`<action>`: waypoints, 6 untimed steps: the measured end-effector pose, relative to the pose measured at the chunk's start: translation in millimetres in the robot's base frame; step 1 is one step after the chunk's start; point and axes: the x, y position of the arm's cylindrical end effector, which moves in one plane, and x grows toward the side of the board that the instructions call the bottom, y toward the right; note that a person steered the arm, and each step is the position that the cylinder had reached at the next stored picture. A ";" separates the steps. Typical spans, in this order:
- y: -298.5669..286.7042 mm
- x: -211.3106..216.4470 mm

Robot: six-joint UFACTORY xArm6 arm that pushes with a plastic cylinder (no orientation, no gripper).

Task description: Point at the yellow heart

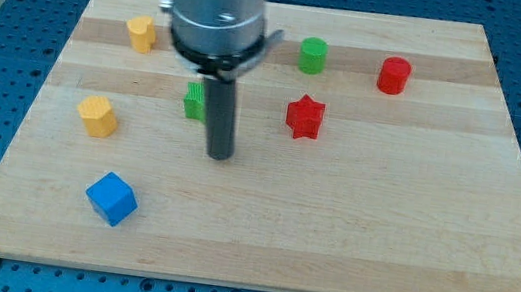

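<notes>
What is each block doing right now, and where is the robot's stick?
my tip: on the board, just right of and below the green block, none touched that I can see.
yellow block at top: sitting flat, alone.
yellow block at left: sitting flat, alone.
green block: partly hidden behind the rod.
green cylinder: upright.
red cylinder: upright.
red star: flat, alone.
blue cube: flat, alone.

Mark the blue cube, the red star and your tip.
blue cube (111, 197), camera view, on its top face.
red star (304, 115), camera view, on the middle of its top.
my tip (220, 155), camera view, the rod's very end, just right of and below the green block (194, 101).
</notes>
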 end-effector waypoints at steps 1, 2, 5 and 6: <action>-32.6 24.3; -100.8 27.8; -209.3 -91.1; -206.0 -160.2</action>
